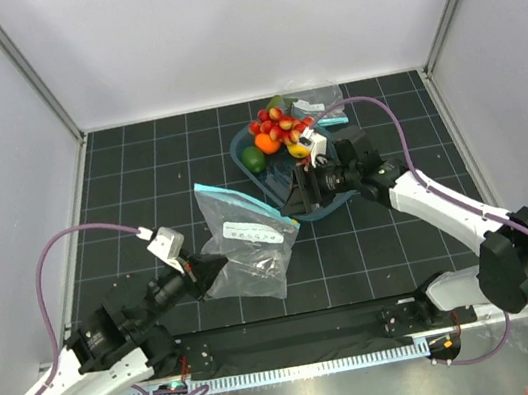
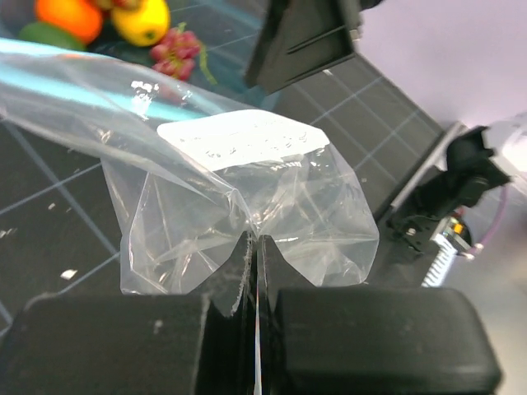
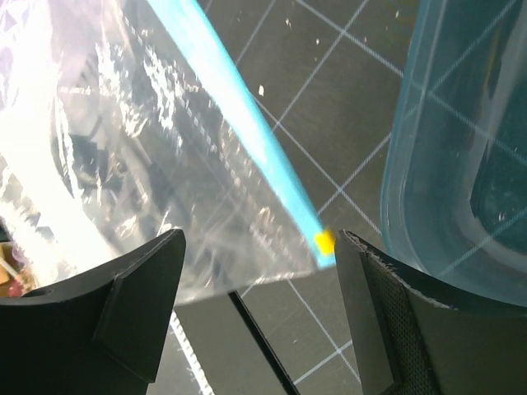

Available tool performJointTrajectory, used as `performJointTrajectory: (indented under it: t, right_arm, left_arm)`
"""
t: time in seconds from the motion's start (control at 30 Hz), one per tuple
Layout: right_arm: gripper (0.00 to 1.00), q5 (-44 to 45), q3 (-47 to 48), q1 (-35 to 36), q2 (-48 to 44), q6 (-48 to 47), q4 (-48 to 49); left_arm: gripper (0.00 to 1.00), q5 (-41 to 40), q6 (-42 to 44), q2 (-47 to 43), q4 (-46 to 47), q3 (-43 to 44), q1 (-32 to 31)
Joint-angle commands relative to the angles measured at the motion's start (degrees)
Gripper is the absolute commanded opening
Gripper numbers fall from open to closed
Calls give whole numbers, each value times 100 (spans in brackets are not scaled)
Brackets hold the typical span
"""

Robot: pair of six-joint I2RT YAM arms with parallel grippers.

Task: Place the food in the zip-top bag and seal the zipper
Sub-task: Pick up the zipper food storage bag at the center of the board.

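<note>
The zip-top bag (image 1: pixel 247 246) hangs crumpled above mid-table, its white label (image 1: pixel 253 232) facing up and its teal zipper (image 1: pixel 232 199) on the far side. My left gripper (image 1: pixel 201 274) is shut on the bag's near edge; in the left wrist view it (image 2: pixel 254 243) pinches the clear film (image 2: pixel 247 189). My right gripper (image 1: pixel 294 195) is open at the zipper's right end. In the right wrist view the zipper (image 3: pixel 239 123) and its yellow end tab (image 3: pixel 324 240) lie between the jaws, untouched. The food (image 1: pixel 276 130) (strawberries, orange, lime, lemon) sits in the tub. The left wrist view shows the grapes (image 2: pixel 174 53).
The teal tub (image 1: pixel 239 153) stands behind and right of the bag, and its wall (image 3: pixel 453 164) is close beside my right finger. A smaller clear bag (image 1: pixel 314 101) lies behind the tub. White walls enclose the black gridded table.
</note>
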Motion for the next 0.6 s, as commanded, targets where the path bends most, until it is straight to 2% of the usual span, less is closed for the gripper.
performJointTrajectory:
  t: [0.0, 0.03, 0.13, 0.2, 0.27, 0.37, 0.47, 0.57]
  right_arm:
    - [81, -20, -54, 18, -274, -73, 320]
    - [82, 112, -63, 9, -345, -64, 338]
    - [88, 744, -98, -95, -740, -38, 312]
    - [93, 1000, -133, -218, -1003, 24, 321]
    - [93, 1413, -142, -411, -1346, 50, 242]
    - [95, 2501, -150, -666, -1751, 138, -74]
    - [98, 3082, -352, -895, -2110, 287, -137]
    - [100, 3014, -598, -1133, -2235, 340, -128]
  left_arm:
    - [0, 803, 346, 404, 333, 507, 14]
    - [0, 1152, 373, 545, 377, 578, 14]
    - [0, 1524, 513, 1020, 553, 868, 14]
    - [0, 1543, 575, 1239, 684, 912, 14]
    - [0, 1578, 662, 1573, 1000, 904, 14]
    - [0, 1630, 785, 2127, 1536, 895, 14]
    - [0, 1447, 1014, 2749, 1975, 983, 23]
    - [0, 1341, 1356, 3443, 2318, 1071, 67]
